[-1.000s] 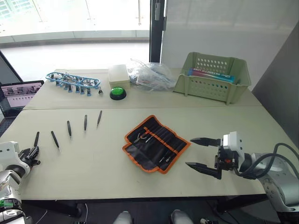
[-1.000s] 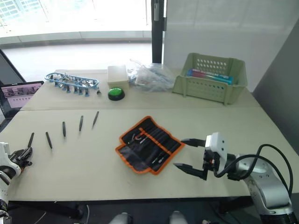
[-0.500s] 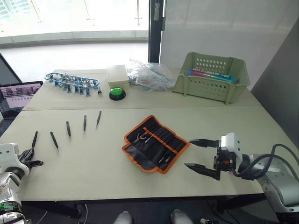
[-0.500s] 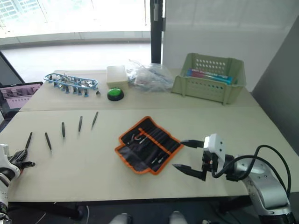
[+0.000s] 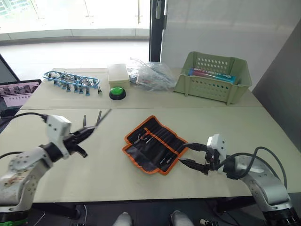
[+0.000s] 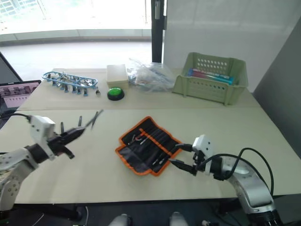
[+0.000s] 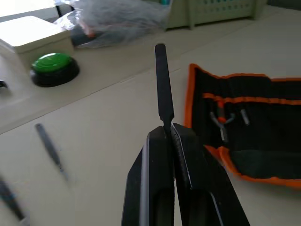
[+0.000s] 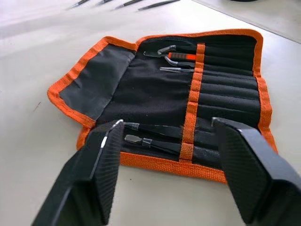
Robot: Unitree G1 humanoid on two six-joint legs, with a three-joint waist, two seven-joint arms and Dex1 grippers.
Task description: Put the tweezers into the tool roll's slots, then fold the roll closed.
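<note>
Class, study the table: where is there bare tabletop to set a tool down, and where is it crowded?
Bare tabletop lies between the left gripper and the tool roll, along the near edge, and between the roll and the green basket. The far-left side is crowded: blue rack, cream box, green button, plastic bag.

Both arms are built of rounded silver-grey metal segments, each with a boxy white wrist block behind its pincer and a thin black cable looping back from that block. The left pincer (image 5: 92, 130) and right pincer (image 5: 192, 155) each carry two slim black tapering fingers (image 8: 101, 165), whose inner pads are finely textured.
</note>
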